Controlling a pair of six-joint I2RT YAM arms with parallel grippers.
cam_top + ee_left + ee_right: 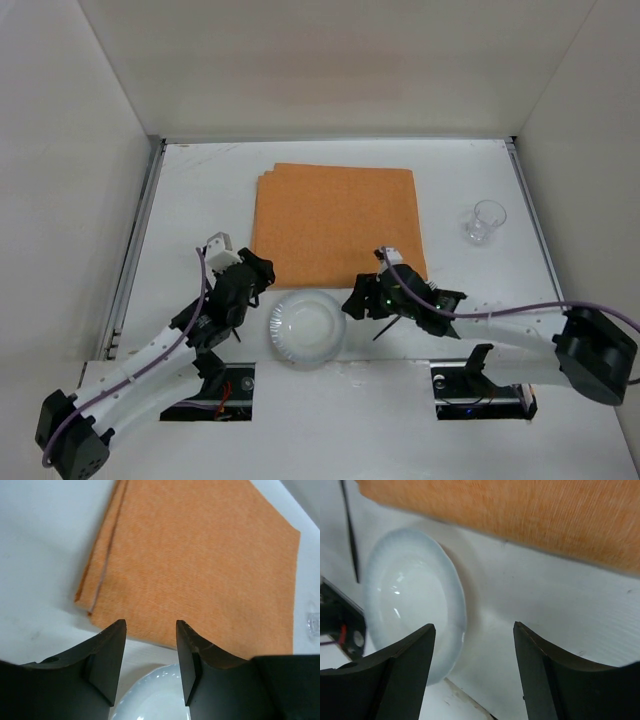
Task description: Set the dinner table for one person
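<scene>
The dinner table (200,200) is a flat white top walled by white panels. An orange placemat (335,222) (200,565) (520,510) lies flat at its middle. A white plate (306,328) (155,695) (410,605) rests on the table just in front of the placemat's near edge, between my two grippers. My left gripper (262,272) (150,630) hovers at the plate's left, open, with nothing between its fingers. At the plate's right my right gripper (352,300) (475,630) is open wide and empty, the plate's rim beside its left finger.
A clear drinking glass (487,221) (314,622) stands upright to the right of the placemat. Metal rails (135,240) run along the table's side edges. The arm bases sit in cutouts (215,385) at the near edge.
</scene>
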